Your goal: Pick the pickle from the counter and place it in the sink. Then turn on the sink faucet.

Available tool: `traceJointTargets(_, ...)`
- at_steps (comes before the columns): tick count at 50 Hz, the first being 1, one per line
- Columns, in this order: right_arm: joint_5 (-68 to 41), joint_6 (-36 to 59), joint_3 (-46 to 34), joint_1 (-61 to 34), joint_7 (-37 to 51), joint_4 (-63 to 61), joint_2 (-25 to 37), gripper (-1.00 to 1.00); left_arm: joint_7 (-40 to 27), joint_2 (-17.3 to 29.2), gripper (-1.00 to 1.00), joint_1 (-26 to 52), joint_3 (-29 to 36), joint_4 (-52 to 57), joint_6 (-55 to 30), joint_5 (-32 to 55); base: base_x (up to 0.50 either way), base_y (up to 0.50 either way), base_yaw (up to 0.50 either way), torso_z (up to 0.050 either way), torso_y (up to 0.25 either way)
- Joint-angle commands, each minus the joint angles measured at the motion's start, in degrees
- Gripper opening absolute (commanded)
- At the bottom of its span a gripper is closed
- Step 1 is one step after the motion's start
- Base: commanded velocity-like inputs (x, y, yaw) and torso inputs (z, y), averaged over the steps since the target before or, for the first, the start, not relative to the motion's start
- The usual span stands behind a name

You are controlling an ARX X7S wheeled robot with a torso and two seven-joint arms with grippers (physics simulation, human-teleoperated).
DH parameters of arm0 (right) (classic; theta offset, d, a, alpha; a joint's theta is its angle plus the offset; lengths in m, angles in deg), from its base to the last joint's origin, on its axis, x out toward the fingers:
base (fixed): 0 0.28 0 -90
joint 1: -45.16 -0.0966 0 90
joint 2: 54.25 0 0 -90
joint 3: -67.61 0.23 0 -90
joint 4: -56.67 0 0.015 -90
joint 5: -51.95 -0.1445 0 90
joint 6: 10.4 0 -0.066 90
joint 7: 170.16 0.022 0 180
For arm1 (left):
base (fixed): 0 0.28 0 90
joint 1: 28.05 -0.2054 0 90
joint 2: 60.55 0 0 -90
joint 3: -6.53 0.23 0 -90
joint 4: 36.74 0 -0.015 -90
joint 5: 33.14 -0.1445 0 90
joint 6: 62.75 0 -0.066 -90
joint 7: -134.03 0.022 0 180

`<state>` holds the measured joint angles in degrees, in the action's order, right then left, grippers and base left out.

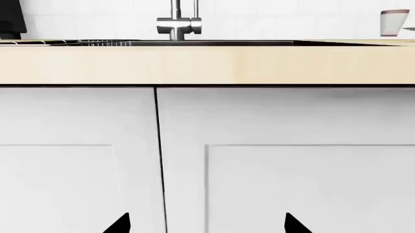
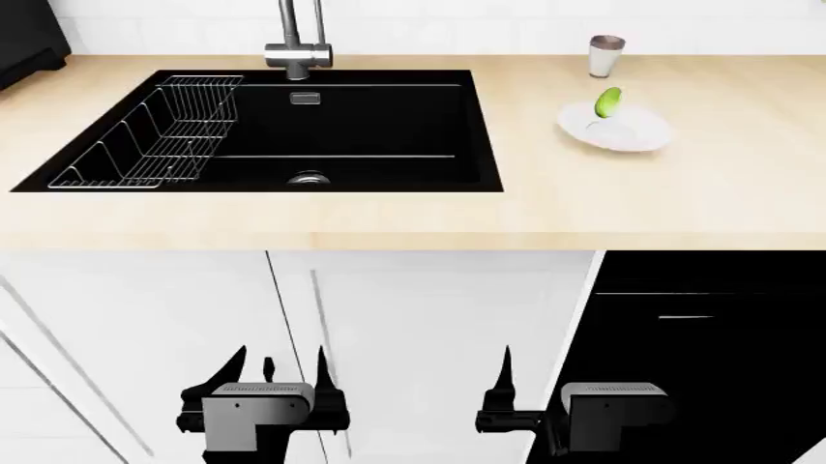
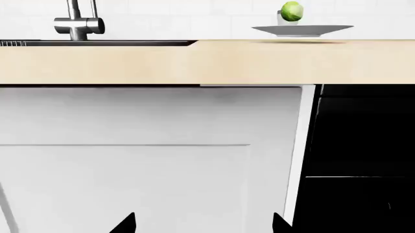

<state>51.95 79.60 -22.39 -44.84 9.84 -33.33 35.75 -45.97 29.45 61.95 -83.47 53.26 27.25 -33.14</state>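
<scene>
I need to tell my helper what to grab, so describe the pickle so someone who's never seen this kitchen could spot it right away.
Start at the black sink set in the beige counter and look to its right, where a white plate sits. The pickle rests on the plate's far edge. It is the only bright green thing there, small and oblong, unlike the pale cup standing behind it.

Sink left, plate right, arms low in front of the cabinets.

In the head view the sink (image 2: 374,126) fills the upper left of the counter (image 2: 543,208), with the rack (image 2: 155,135) in its left end and the faucet (image 2: 300,48) behind it at the top edge. The pickle (image 2: 608,101) lies on the plate (image 2: 620,130) at upper right, the cup (image 2: 605,55) just behind them. Cabinet doors (image 2: 427,319) run below the counter edge; the left gripper (image 2: 278,372) and right gripper (image 2: 506,372) sit at the bottom, in front of them.
</scene>
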Motion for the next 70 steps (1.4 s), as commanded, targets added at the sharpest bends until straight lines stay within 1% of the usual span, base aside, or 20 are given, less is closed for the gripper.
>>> traceJointTargets(1, -0.7, 0.0, -1.2, -0.1, 1.3, 0.3, 0.9, 1.00, 0.3, 1.0, 1.00, -0.3, 0.9, 0.4, 0.2, 2.5, 0.00, 0.00, 0.00, 0.000, 0.000)
traceJointTargets(4, -1.8, -0.3, -1.7, -0.1, 2.1, 0.5, 1.6, 1.00, -0.9, 1.7, 1.00, -0.9, 1.8, -0.4, 4.8, 2.1, 0.00, 0.00, 0.00, 0.000, 0.000)
traceJointTargets(11, -2.7, -0.6, -2.9, -0.4, 3.3, 1.2, 2.5, 1.00, -1.8, 2.5, 1.00, 0.1, 2.6, -1.2, 0.9, 4.4, 0.00, 0.00, 0.00, 0.000, 0.000)
traceJointTargets(13, -2.8, -0.6, -3.3, -0.4, 3.7, 1.1, 2.7, 1.00, -2.5, 2.9, 1.00, -0.1, 2.8, 3.1, -3.4, 4.8, 0.00, 0.00, 0.00, 0.000, 0.000)
traceJointTargets(14, -2.9, -0.6, -3.4, -0.4, 3.8, 1.1, 2.8, 1.00, -2.2, 2.9, 1.00, -0.1, 3.0, -0.6, 0.4, 4.6, 0.00, 0.00, 0.00, 0.000, 0.000)
traceJointTargets(16, -3.1, -0.8, -3.7, -0.4, 4.1, 1.1, 3.0, 1.00, -4.3, 2.9, 1.00, 0.0, 2.9, 3.6, -1.3, 3.8, 0.00, 0.00, 0.00, 0.000, 0.000)
traceJointTargets(19, -3.3, -1.1, -4.0, -0.3, 4.4, 1.0, 3.3, 1.00, -4.1, 3.2, 1.00, 0.1, 3.7, -3.3, 6.5, 3.0, 0.00, 0.00, 0.00, 0.000, 0.000)
traceJointTargets(23, -3.7, -0.6, -3.9, -0.2, 5.4, 0.1, 3.6, 1.00, -2.0, 4.0, 1.00, -1.1, 3.1, 0.7, 2.1, 8.6, 0.00, 0.00, 0.00, 0.000, 0.000)
traceJointTargets(26, -3.3, 1.7, -4.1, -0.1, 6.4, -3.5, 4.1, 1.00, -4.0, 4.5, 1.00, -2.5, 4.0, 3.6, 5.1, 5.1, 0.00, 0.00, 0.00, 0.000, 0.000)
traceJointTargets(30, -2.8, 5.8, -4.8, -0.4, 7.1, -7.9, 4.7, 1.00, -4.9, 5.1, 1.00, -3.0, 4.6, 10.2, -0.5, 5.1, 0.00, 0.00, 0.00, 0.000, 0.000)
traceJointTargets(31, -2.6, 7.3, -5.0, -0.6, 7.3, -9.4, 4.9, 1.00, -2.3, 6.0, 1.00, -3.2, 4.4, 13.9, -4.7, 9.9, 0.00, 0.00, 0.00, 0.000, 0.000)
traceJointTargets(35, -2.2, 11.6, -5.6, -2.2, 7.8, -14.0, 5.5, 1.00, -3.7, 6.9, 1.00, -1.5, 4.4, 19.7, -11.6, 11.0, 0.00, 0.00, 0.00, 0.050, -0.017)
traceJointTargets(36, -2.2, 14.6, -5.6, -3.1, 8.0, -16.4, 5.7, 1.00, -4.5, 7.1, 1.00, -0.5, 4.3, 21.9, -14.3, 11.3, 0.00, 0.00, 0.00, 0.050, -0.020)
traceJointTargets(37, -1.7, 16.8, -5.8, -4.0, 8.2, -18.1, 6.1, 1.00, -6.3, 7.5, 1.00, 1.6, 3.5, 27.4, -21.7, 12.9, 0.00, 0.00, 0.00, 0.050, -0.020)
traceJointTargets(40, -0.8, 22.0, -6.4, -5.9, 8.6, -21.6, 6.8, 1.00, -8.0, 7.7, 1.00, 4.3, 3.0, 31.0, -26.9, 13.8, 0.00, 0.00, 0.00, 0.050, -0.020)
traceJointTargets(41, -1.0, 22.9, -6.4, -6.3, 8.6, -22.3, 6.8, 1.00, -8.0, 7.5, 1.00, 4.3, 3.4, 29.2, -25.0, 13.0, 0.00, 0.00, 0.00, 0.050, -0.018)
traceJointTargets(52, 0.9, 39.9, -8.6, -17.3, 8.6, -31.1, 8.1, 1.00, -12.8, 7.8, 1.00, 15.0, 2.2, 37.9, -41.7, 17.1, 0.00, 0.00, 0.00, 0.050, -0.018)
traceJointTargets(59, 1.0, 45.0, -9.3, -22.6, 8.1, -32.1, 8.5, 1.00, -14.7, 6.8, 1.00, 22.0, 0.9, 37.6, -48.8, 19.7, 0.00, 0.00, 0.00, 0.050, -0.019)
traceJointTargets(63, -1.1, 46.8, -7.5, -25.1, 7.1, -32.2, 7.8, 1.00, -15.6, 6.2, 1.00, 25.6, 1.1, 35.9, -51.3, 20.4, 0.00, 0.00, 0.00, 0.050, -0.018)
traceJointTargets(70, -0.1, 51.4, -9.2, -31.3, 6.6, -31.4, 9.6, 1.00, -17.1, 5.1, 1.00, 32.1, 2.2, 31.9, -53.4, 20.6, 0.00, 0.00, 0.00, 0.050, -0.018)
